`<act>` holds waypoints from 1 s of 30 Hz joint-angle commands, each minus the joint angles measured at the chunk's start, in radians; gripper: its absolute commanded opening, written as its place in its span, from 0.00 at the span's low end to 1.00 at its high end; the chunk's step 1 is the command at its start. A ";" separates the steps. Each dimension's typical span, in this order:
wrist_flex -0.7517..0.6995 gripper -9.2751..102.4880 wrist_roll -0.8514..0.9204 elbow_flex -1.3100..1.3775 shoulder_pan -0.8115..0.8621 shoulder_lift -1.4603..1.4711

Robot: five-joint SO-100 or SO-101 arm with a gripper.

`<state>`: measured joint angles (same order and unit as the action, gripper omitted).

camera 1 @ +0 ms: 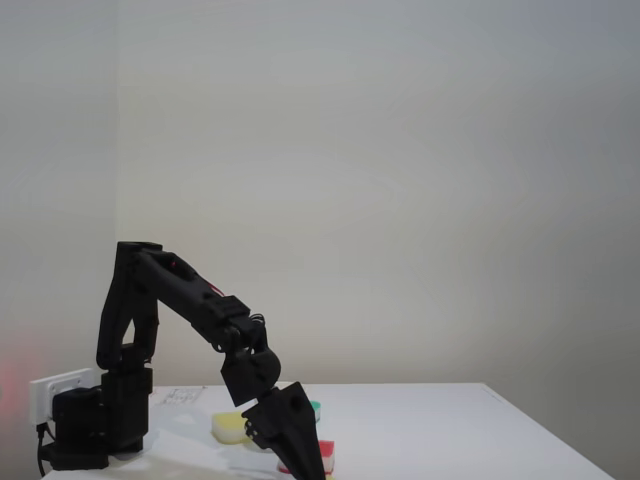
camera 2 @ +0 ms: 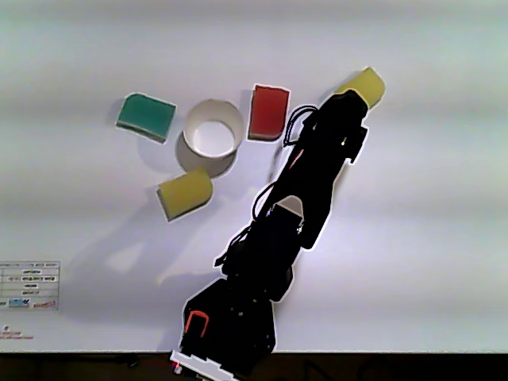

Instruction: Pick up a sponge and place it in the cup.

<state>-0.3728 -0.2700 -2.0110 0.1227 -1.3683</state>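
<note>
The arm (camera 2: 278,238) is anchored at the 6 o'clock edge of the other view and extends toward 1 o'clock across the white table (camera 2: 429,262). In the fixed view the arm (camera 1: 180,300) rises from its base at 8 o'clock, bends at the elbow, and angles steeply down so the gripper (camera 1: 305,455) points at the tabletop near 6 o'clock.

In the other view the gripper (camera 2: 349,99) sits directly over the sponge (camera 2: 367,83), a pale yellow block at 1 o'clock, which projects past the gripper tip. The black gripper body hides the jaws in both views, so whether they are spread or clamped on the sponge cannot be told.

The other view shows the full layout: the cup (camera 2: 213,131), white and upright with its mouth open, at 11 o'clock of centre; a red sponge (camera 2: 268,111) just beside it at its 3 o'clock; a green sponge (camera 2: 146,116) at its 9 o'clock; a second yellow sponge (camera 2: 184,194) at its 7 o'clock, near its base. The sponge lies well apart from the cup, beyond the red sponge.

The fixed view shows the arm's side profile and a wall socket (camera 1: 58,392) at 8 o'clock.
</note>
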 commanded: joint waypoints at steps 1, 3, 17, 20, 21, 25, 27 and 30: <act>-0.066 0.08 -0.021 0.026 -0.003 -0.067; -0.109 0.08 -0.026 0.049 -0.011 -0.083; -0.486 0.08 -0.025 0.334 -0.061 -0.166; -0.543 0.08 -0.011 0.399 -0.072 -0.179; -0.563 0.08 -0.008 0.419 -0.077 -0.186; -0.660 0.08 -0.003 0.500 -0.104 -0.224; -0.701 0.08 -0.003 0.534 -0.124 -0.250; -0.739 0.08 -0.005 0.568 -0.158 -0.295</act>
<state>-1.0876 -0.2623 -1.4987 -0.0107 -1.5785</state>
